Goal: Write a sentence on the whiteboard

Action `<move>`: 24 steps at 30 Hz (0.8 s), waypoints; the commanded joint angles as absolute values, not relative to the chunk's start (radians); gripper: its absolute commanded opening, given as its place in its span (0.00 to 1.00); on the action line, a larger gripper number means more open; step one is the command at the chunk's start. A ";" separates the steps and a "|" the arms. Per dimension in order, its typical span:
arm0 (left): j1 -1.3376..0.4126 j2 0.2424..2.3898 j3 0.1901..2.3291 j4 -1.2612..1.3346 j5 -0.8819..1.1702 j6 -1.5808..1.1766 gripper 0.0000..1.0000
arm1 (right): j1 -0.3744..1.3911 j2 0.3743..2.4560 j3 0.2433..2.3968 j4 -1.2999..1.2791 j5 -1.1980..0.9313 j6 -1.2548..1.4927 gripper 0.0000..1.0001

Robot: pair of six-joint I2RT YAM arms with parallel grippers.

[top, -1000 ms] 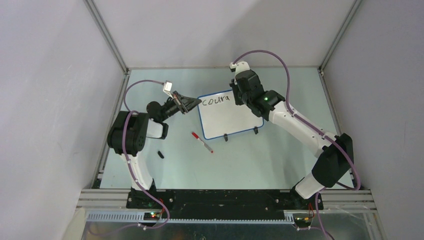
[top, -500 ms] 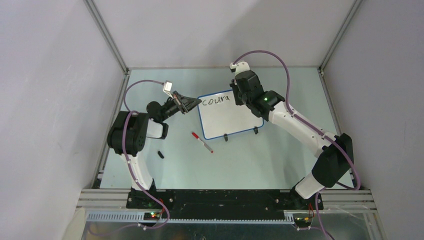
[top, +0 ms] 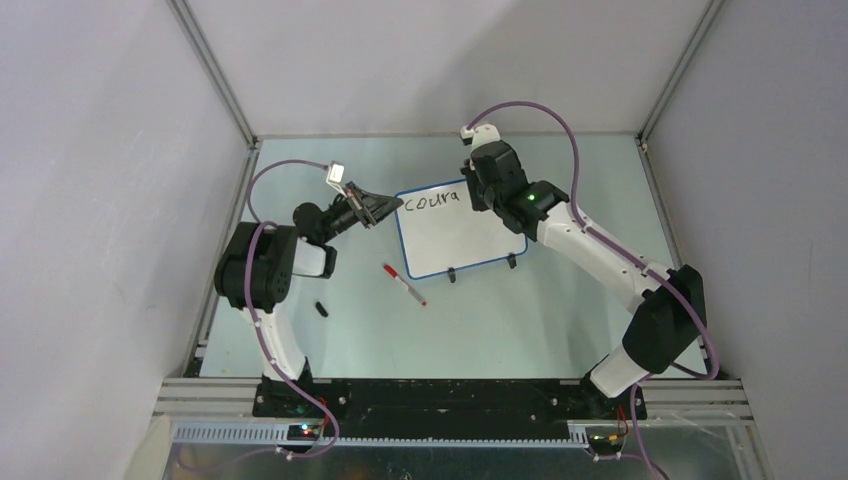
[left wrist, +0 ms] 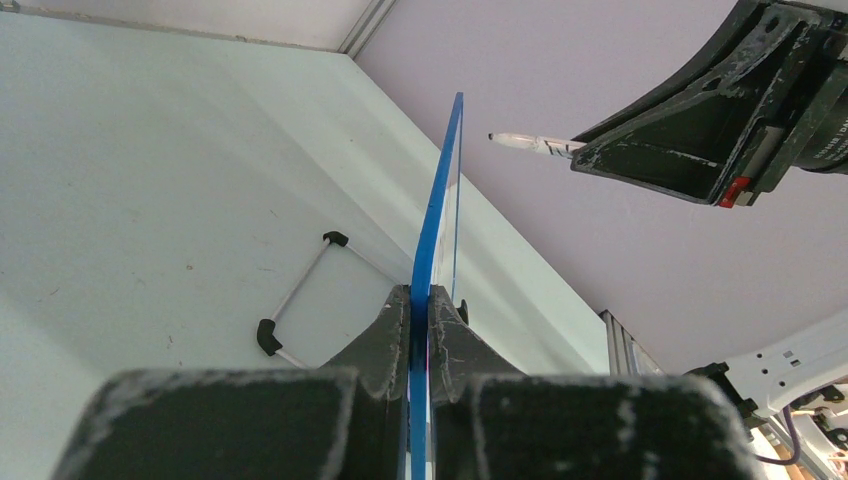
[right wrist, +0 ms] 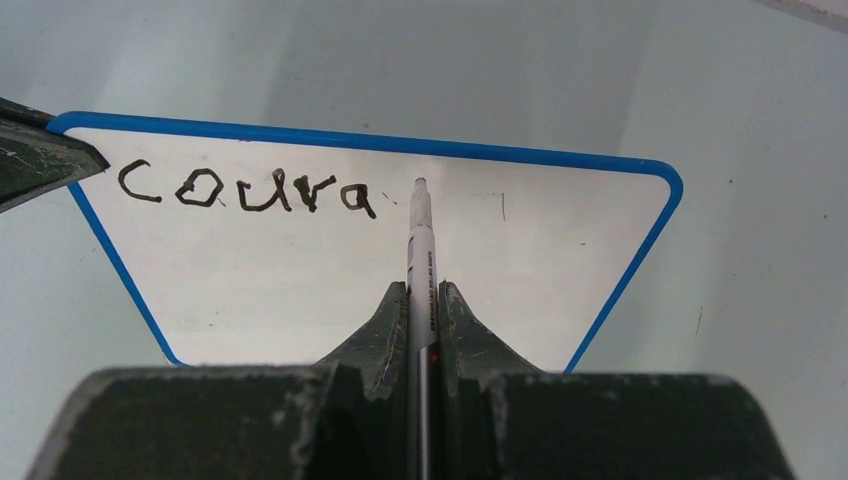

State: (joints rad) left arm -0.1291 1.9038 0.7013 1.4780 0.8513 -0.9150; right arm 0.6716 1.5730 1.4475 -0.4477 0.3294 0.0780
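Pause mid-word: nothing has shifted over the last second, the writing stands at "coura".

Nearest on the pale bench (top: 520,320) lie a loose black cap (top: 321,308) and a red-capped spare marker (top: 405,284), apart from the board. Left fingers (left wrist: 398,322) are nearly closed, pinching the blue rim of the whiteboard (right wrist: 540,250) at mid-bench. Right fingers (right wrist: 390,320) are clamped fully on the marker (right wrist: 420,240), its tip just right of the last letter of the sentence (right wrist: 245,190) and seemingly off the face. Judged: "g" comes next, most of the task is left. Beyond are plain grey walls and aluminium corner posts.
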 commanded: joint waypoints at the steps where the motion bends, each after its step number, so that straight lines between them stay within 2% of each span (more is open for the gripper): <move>1: -0.136 1.854 0.698 1.532 0.857 -0.891 0.00 | 0.667 1.585 1.450 -0.439 0.302 0.085 0.00; 24: -0.135 1.855 0.698 1.532 0.859 -0.890 0.00 | 0.661 1.625 1.474 -0.467 0.285 0.080 0.00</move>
